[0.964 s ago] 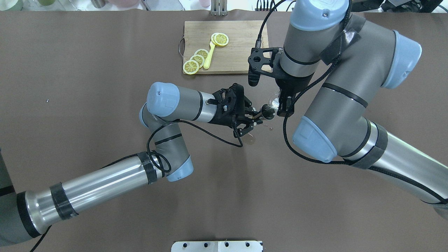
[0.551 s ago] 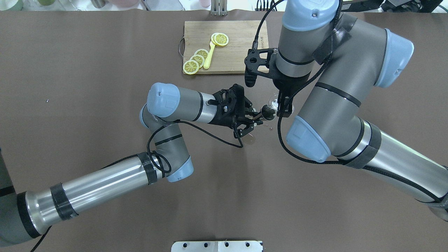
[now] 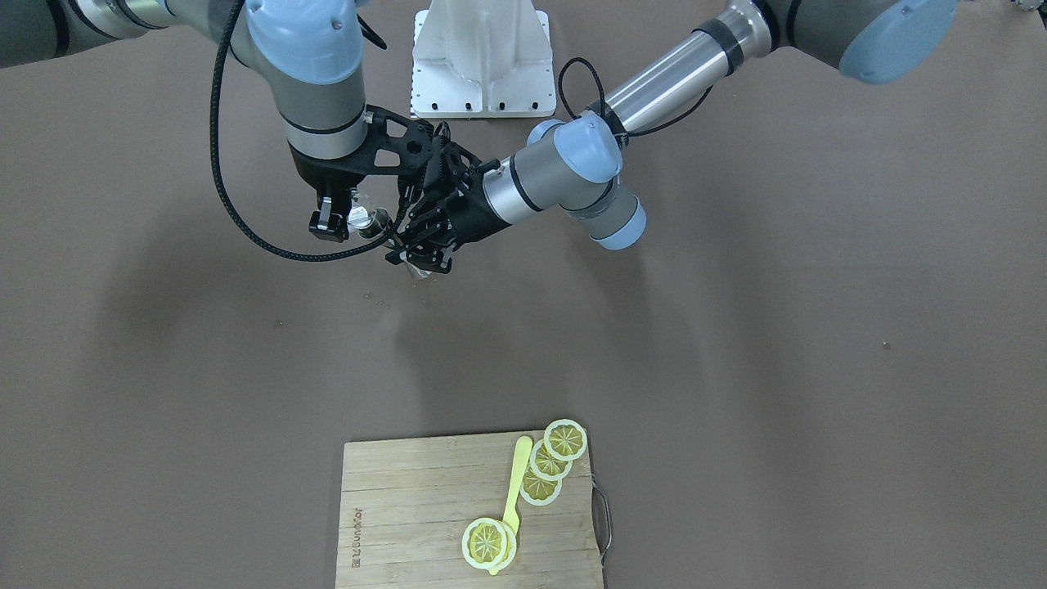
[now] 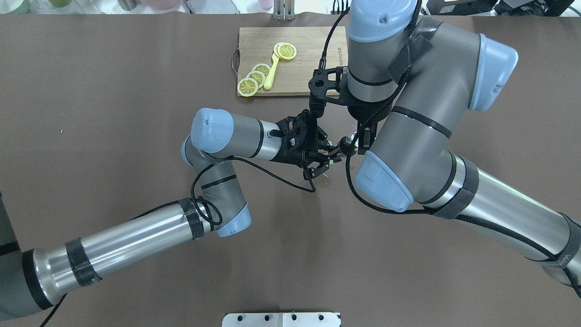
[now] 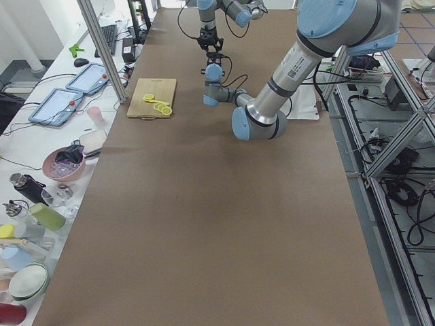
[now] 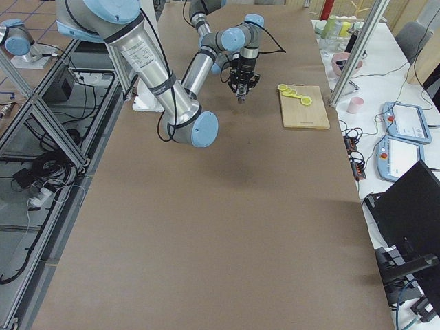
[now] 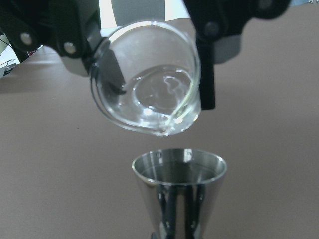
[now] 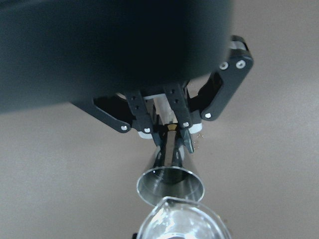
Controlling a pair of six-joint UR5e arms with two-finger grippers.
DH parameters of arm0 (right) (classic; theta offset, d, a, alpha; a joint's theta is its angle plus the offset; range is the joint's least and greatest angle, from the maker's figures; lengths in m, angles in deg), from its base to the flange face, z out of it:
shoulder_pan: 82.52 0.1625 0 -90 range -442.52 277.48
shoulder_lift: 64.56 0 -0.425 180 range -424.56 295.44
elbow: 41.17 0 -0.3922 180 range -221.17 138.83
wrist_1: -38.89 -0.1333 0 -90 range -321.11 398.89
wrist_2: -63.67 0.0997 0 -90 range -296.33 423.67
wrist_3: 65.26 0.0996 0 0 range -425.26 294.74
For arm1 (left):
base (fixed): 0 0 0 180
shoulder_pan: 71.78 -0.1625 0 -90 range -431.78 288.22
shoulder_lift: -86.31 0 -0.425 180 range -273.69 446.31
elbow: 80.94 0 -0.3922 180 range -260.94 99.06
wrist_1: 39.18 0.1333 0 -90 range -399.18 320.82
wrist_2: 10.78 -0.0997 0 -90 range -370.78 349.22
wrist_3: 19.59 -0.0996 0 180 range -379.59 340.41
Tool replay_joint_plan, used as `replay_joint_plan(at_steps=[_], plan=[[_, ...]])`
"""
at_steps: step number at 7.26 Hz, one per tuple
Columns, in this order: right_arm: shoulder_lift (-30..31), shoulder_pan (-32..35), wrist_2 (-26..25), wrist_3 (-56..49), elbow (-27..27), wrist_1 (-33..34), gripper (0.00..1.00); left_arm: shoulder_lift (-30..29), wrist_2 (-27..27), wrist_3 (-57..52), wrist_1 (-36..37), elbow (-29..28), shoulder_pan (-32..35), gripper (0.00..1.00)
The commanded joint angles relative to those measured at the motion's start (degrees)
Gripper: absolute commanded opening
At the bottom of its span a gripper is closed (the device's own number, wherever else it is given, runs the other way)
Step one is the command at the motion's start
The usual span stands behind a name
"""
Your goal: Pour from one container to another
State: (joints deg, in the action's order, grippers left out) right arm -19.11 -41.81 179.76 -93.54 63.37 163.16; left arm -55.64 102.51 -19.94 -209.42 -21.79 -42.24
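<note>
My left gripper (image 4: 333, 155) is shut on the waist of the dark metal jigger (image 7: 179, 189), which it holds upright above the table with its open cone up. My right gripper (image 4: 361, 138) is shut on the clear glass cup (image 7: 149, 79). The cup is tilted, its lip just above and behind the jigger's rim, with a little clear liquid pooled inside. In the right wrist view the jigger (image 8: 171, 179) sits just beyond the cup's rim (image 8: 182, 224), between the left gripper's fingers (image 8: 149, 130). Seen from the front, the cup (image 3: 357, 217) and jigger (image 3: 378, 222) almost touch.
A wooden cutting board (image 4: 313, 45) with lemon slices (image 4: 254, 79) and a yellow pick lies at the table's far side, behind the grippers. A few small droplets (image 3: 376, 303) dot the brown table near the grippers. The white robot base plate (image 4: 281, 319) is at the near edge.
The right arm has shifted left in the overhead view and kept the glass cup close over the jigger. The left arm and the jigger have stayed put.
</note>
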Motion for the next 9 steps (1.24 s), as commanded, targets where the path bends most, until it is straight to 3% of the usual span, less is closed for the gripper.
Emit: replay_joint_plan(at_steps=[1,9], plan=[[-1.0,-1.0,-1.0,-0.1,-0.6,1.7,0.00,0.1,0.0,0.0,-0.1,0.0,0.0,0.00],[-4.6,-1.0,-3.5,-4.2,-2.7,8.7,0.00,0.2,0.0,0.0,-0.4,0.3,0.0,0.00]])
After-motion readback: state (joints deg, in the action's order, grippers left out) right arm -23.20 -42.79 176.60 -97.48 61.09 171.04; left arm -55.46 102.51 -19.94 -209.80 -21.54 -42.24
